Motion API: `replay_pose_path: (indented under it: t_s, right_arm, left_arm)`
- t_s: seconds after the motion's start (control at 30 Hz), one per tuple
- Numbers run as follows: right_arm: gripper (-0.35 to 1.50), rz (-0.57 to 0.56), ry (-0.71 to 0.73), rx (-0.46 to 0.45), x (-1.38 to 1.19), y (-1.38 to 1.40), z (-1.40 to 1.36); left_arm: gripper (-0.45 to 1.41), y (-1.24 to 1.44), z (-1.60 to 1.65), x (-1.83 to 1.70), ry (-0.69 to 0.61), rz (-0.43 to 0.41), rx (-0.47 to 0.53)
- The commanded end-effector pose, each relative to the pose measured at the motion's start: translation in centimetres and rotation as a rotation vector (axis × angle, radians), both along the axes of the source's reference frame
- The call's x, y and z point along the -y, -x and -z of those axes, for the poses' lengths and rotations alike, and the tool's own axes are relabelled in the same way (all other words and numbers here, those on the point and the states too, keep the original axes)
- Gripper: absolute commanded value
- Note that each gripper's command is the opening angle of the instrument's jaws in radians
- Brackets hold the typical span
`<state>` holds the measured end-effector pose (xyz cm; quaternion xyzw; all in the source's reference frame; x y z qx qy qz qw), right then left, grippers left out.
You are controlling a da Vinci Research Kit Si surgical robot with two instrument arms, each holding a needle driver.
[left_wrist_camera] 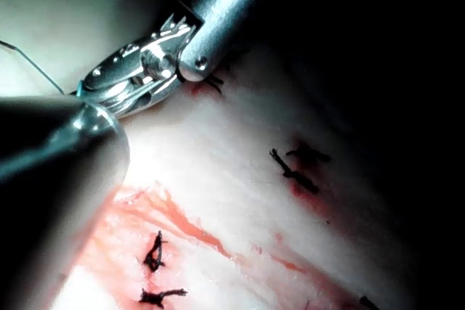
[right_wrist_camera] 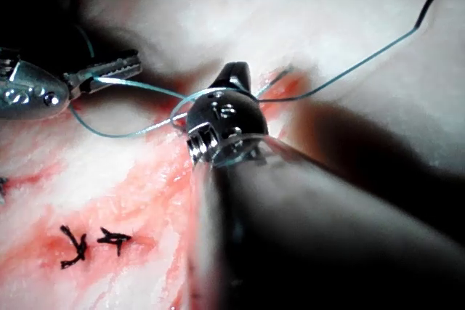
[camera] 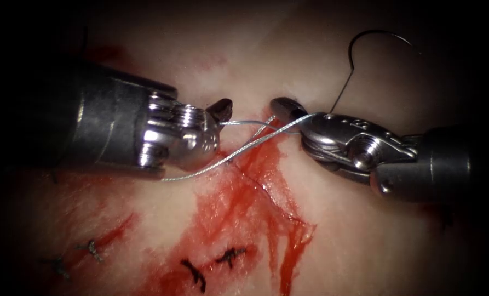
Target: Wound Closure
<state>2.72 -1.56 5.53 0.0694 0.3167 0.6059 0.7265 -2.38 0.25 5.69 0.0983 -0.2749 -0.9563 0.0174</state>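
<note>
Pale thread (camera: pixel 244 143) crossed the cut (camera: pixel 255 181) between my two tools, just above the red fluid (camera: pixel 255 219). My left tool (camera: pixel 219 112) sat on the cut's left, and its jaws looked closed on the thread near the tip. My right tool (camera: pixel 285 107) sat on the right with thread draped across it; I could not tell whether its jaws were closed or what they held. A dark curved strand, perhaps the needle (camera: pixel 375 35), arced beyond the right tool, joined to the thread at that tool. Dark stitches (camera: pixel 211 263) lay nearer the camera. I judged that even, gentle tension along the thread's line would spare the tissue.
</note>
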Motion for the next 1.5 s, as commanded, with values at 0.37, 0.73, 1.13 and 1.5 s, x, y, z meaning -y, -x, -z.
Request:
replay_pose_path:
  t_s: [0.37,0.73,1.13,1.5]
  right_arm:
    - [-0.35,0.010,-0.095,-0.059,0.14,0.03,0.08]
    - [-0.35,0.044,-0.162,-0.090,0.22,0.04,0.31]
    - [-0.35,0.039,-0.161,-0.082,0.22,0.07,0.13]
    - [-0.35,0.195,-0.215,-0.290,0.27,0.03,0.50]
  left_arm:
    - [-0.45,-0.01,0.32,-0.24,0.127,0.015,0.115]
    - [-0.45,0.10,0.33,-0.13,0.084,-0.004,0.210]
    - [-0.45,0.15,0.31,-0.06,0.011,-0.014,0.247]
    - [-0.45,-0.31,0.17,-0.36,-0.172,0.165,0.278]
